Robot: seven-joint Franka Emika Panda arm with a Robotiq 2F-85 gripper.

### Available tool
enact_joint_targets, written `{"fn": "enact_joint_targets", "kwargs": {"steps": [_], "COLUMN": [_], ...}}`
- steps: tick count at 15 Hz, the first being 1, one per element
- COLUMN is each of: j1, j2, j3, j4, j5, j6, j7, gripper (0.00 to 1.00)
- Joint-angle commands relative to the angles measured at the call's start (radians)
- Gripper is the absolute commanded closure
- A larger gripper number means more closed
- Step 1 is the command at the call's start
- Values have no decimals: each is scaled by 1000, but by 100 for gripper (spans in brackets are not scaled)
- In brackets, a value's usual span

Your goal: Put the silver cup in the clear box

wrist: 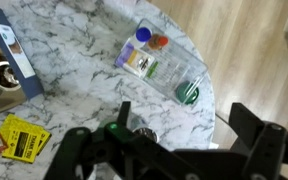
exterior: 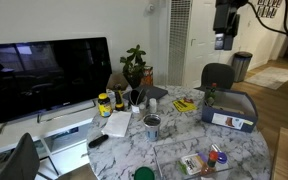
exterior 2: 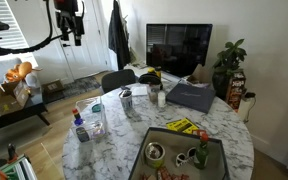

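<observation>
The gripper (exterior: pixel 222 42) is being held high above the desk (exterior: pixel 179 132), well apart from everything on it. In the wrist view its jaws are being shown spread apart, with nothing between them. The silver cup (exterior: pixel 152 124) is standing upright on the marble, near the middle of the desk. The clear box (exterior: pixel 174 158) is lying near it, toward the desk edge, and some bottles (wrist: pixel 142 55) are being kept inside it.

By judgement, the approach to the cup is being made now, and no grasp is yet begun. To do this step well, the gripper is best being lowered straight over the cup, with the jaws kept wide until one is on each side of the wall. The metal is looking smooth and shiny, so a slip is being feared; the grip should be centred and taken low on the body. Later, the free part of the box beside the bottles is being recommended for the placing.
</observation>
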Motion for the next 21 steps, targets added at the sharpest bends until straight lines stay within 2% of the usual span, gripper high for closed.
{"fn": "enact_joint_targets", "kwargs": {"steps": [1, 2, 4, 6, 7, 8, 11, 14, 16, 19, 21], "j1": [-33, -33, -46, -50, -50, -35, -38, -33, -28, -27, -35], "j2": [170, 225, 351, 481, 545, 428, 550, 561, 625, 751, 832], "j3": [30, 29, 29, 5, -10, -8, -28, -22, -24, -29, -33], "j4": [-9, -3, 23, 59, 93, 18, 72, 88, 96, 105, 122], "j5": [-31, -41, -132, -187, -172, -153, -154, -147, -165, -176, -170], "j6": [235, 286, 318, 317, 285, 314, 313, 337, 558, 822, 920], "j7": [51, 54, 116, 154, 154, 124, 124, 106, 82, 13, -39], "gripper": [0, 0, 0, 0, 0, 0, 0, 0, 0, 0, 0]}}
